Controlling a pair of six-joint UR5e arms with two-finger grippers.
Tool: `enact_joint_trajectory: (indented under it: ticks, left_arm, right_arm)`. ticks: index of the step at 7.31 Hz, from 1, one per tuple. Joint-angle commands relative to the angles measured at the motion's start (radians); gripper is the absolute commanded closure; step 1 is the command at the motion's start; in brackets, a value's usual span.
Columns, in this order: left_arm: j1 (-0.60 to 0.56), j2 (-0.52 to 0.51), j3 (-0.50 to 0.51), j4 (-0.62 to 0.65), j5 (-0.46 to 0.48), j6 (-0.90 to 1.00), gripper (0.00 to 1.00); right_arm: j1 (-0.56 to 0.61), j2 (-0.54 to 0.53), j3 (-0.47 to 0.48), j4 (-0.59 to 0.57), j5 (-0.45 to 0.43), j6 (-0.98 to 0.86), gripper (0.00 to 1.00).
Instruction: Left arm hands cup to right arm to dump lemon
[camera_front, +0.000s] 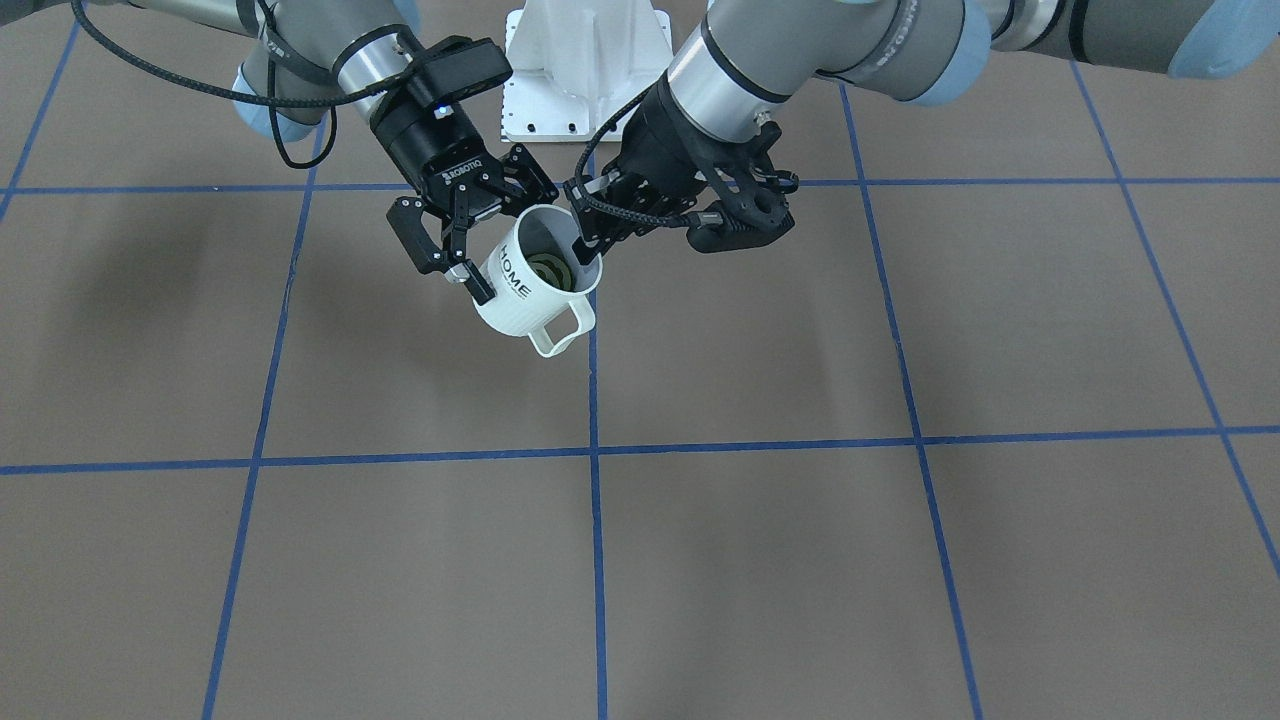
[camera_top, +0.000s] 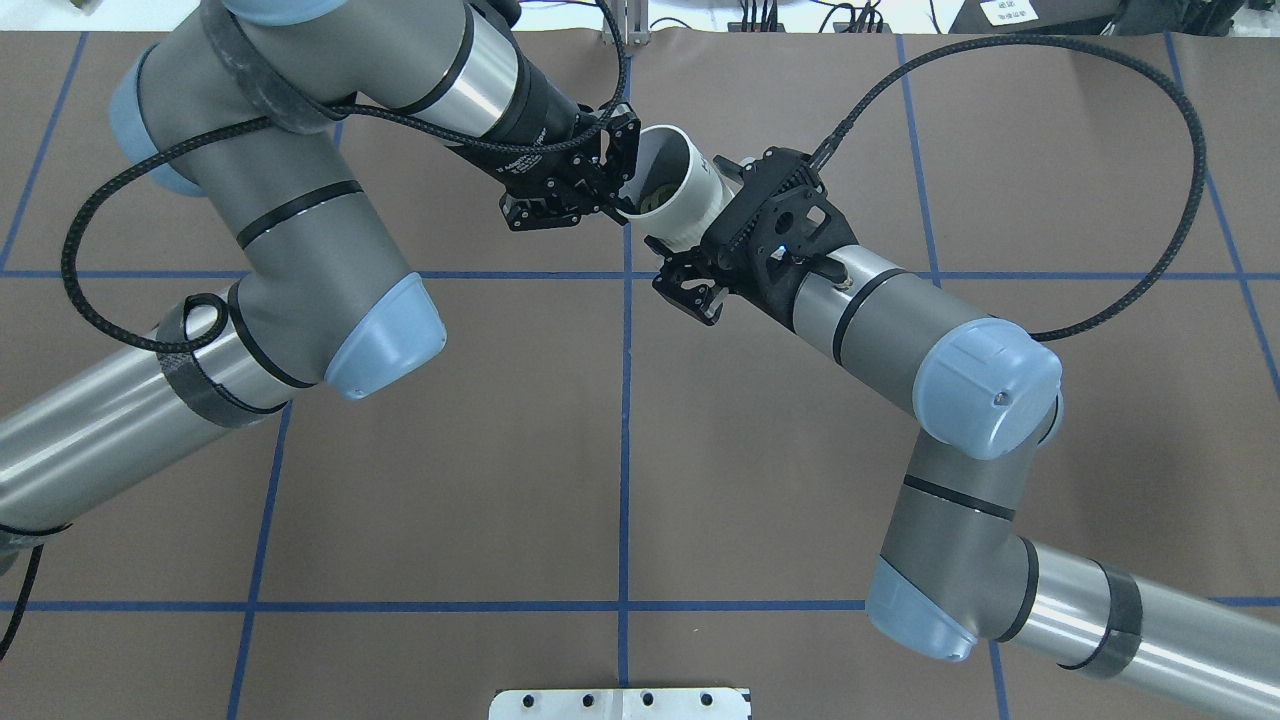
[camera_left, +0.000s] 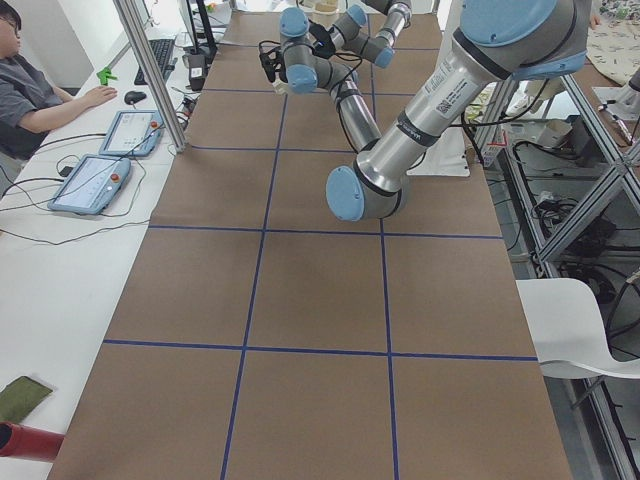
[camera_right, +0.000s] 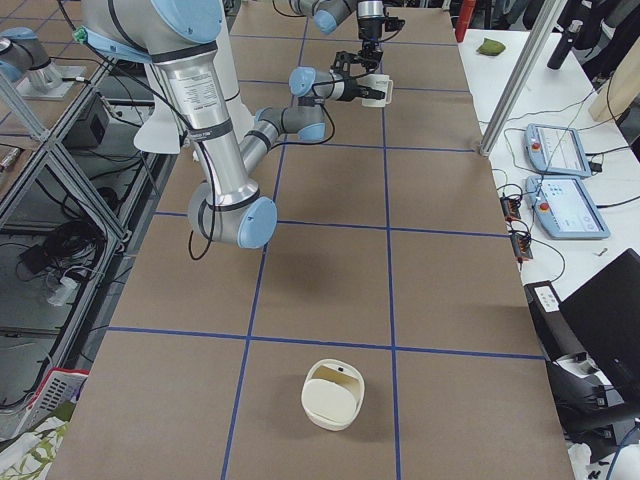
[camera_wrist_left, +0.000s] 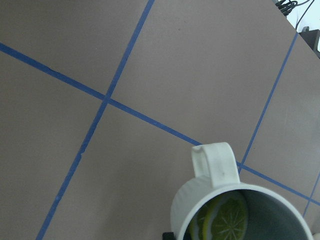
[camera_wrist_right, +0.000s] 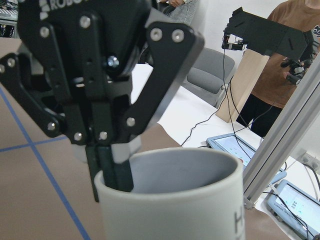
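The white "HOME" cup (camera_front: 520, 300) hangs tilted above the table near the robot's base, handle (camera_wrist_left: 215, 165) pointing away from the base. The yellow-green lemon (camera_front: 548, 270) lies inside it and also shows in the left wrist view (camera_wrist_left: 225, 220). My left gripper (camera_front: 585, 245) is shut on the cup's rim, one finger inside the mouth, as the right wrist view (camera_wrist_right: 115, 170) shows. My right gripper (camera_front: 505, 245) is open, its fingers straddling the cup's body on the opposite side. In the overhead view the cup (camera_top: 690, 195) sits between the left gripper (camera_top: 622, 205) and right gripper (camera_top: 700, 225).
The white robot base mount (camera_front: 585, 70) stands just behind the grippers. A white bowl-like container (camera_right: 333, 395) sits on the brown mat at the table's end on my right. A side table with tablets (camera_left: 90, 180) and a seated person lies beyond the far edge.
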Motion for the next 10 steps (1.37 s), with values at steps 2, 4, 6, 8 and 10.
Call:
enact_joint_trajectory:
  ticks: [2, 4, 6, 8, 10]
  left_arm:
    - [0.001, -0.014, -0.002, 0.0, -0.003, -0.002, 1.0]
    - [0.001, -0.015, -0.002, 0.0, -0.006, -0.002, 1.0]
    - [0.001, -0.015, -0.002, 0.0, -0.006, -0.002, 1.0]
    - [0.001, -0.015, -0.002, -0.003, -0.012, 0.012, 0.83]
    - [0.001, -0.011, -0.014, -0.005, -0.006, 0.017, 0.01]
  right_arm:
    - [0.0, -0.002, 0.001, 0.0, 0.0, -0.002, 0.05]
    - [-0.009, -0.002, 0.001, 0.0, -0.017, -0.002, 0.05]
    - [-0.02, 0.0, 0.001, 0.0, -0.042, -0.002, 0.05]
    - [-0.02, 0.0, 0.001, 0.0, -0.042, -0.005, 0.17]
    - [-0.022, -0.003, 0.002, 0.0, -0.042, 0.0, 0.7]
